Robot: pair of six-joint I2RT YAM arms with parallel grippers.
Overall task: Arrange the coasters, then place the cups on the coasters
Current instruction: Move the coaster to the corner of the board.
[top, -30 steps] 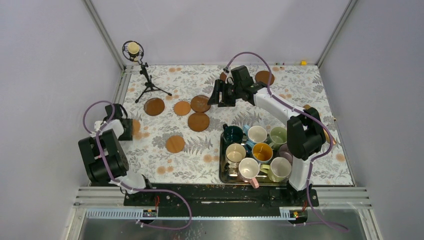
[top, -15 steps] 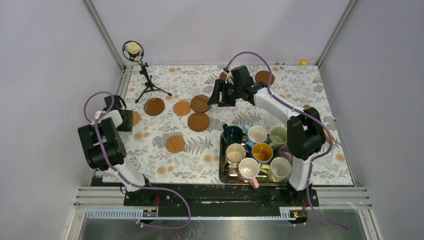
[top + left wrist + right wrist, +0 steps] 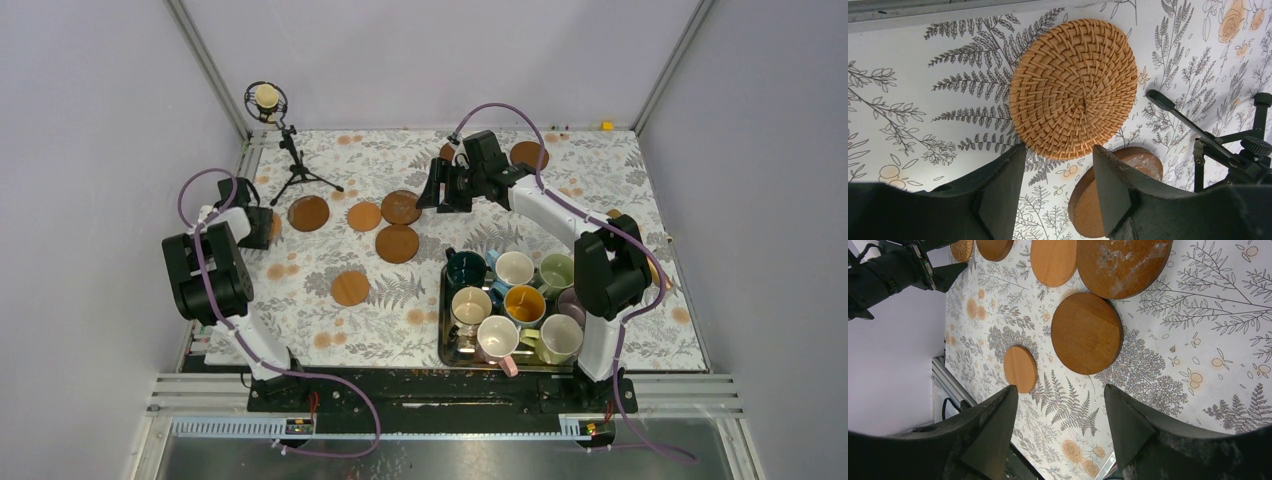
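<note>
No text, label, brand, number or sign can be read anywhere.

Left tool [image 3: 1058,154] jaws parted, empty; woven coaster [image 3: 1073,87] ahead; brown coaster [image 3: 1145,162], tripod [image 3: 1219,145] right.

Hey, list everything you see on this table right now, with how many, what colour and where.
wooden coasters: six in plain view, brown to orange; five left of centre, one at far edge
woven coaster: one, tan, by left edge
tray: one, steel, near right
mugs: about eight, mixed colours, packed in tray
microphone on stand: one, black, far left
tablecloth: one, white floral, covering table
left fingers: black, open, empty, by woven coaster
right fingers: black, open, empty, far centre
</note>
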